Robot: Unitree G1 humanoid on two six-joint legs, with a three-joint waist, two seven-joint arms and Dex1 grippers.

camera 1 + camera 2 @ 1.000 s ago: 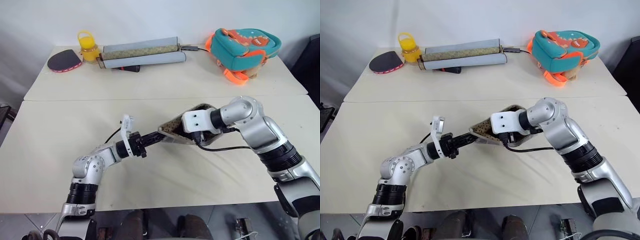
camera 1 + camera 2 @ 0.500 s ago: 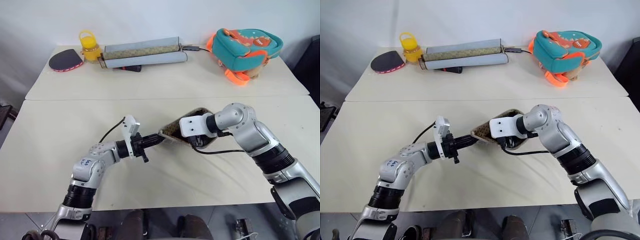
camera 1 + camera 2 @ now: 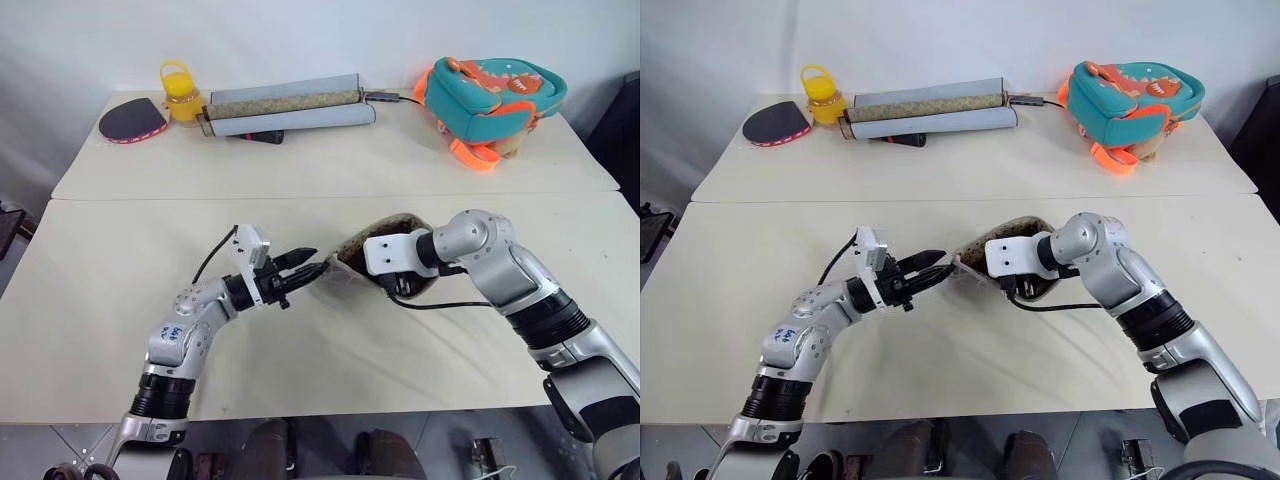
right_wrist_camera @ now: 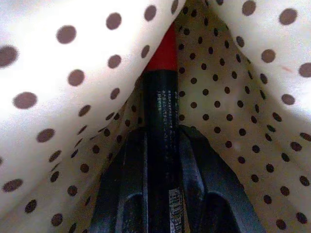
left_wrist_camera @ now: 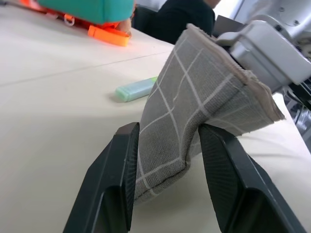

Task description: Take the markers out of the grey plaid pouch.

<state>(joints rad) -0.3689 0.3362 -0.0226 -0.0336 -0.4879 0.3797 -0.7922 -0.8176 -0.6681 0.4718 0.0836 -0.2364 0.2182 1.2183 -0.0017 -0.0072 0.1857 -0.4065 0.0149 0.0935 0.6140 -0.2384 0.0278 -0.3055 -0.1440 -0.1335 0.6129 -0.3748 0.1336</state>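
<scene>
Pouch-emptying stage, near the middle of the front table (image 3: 120, 330). We see the grey plaid pouch (image 5: 194, 111) lying partly raised off the tabletop, its closed end between the parted fingers of the left gripper (image 3: 308, 266), which stand open either side of the fabric; whether they touch it we cannot tell. Our right gripper (image 4: 163, 145) reaches inside the dotted lining, clamped on the red marker (image 4: 163, 97). The mint marker (image 5: 136, 89) lies on the table just beyond the pouch.
</scene>
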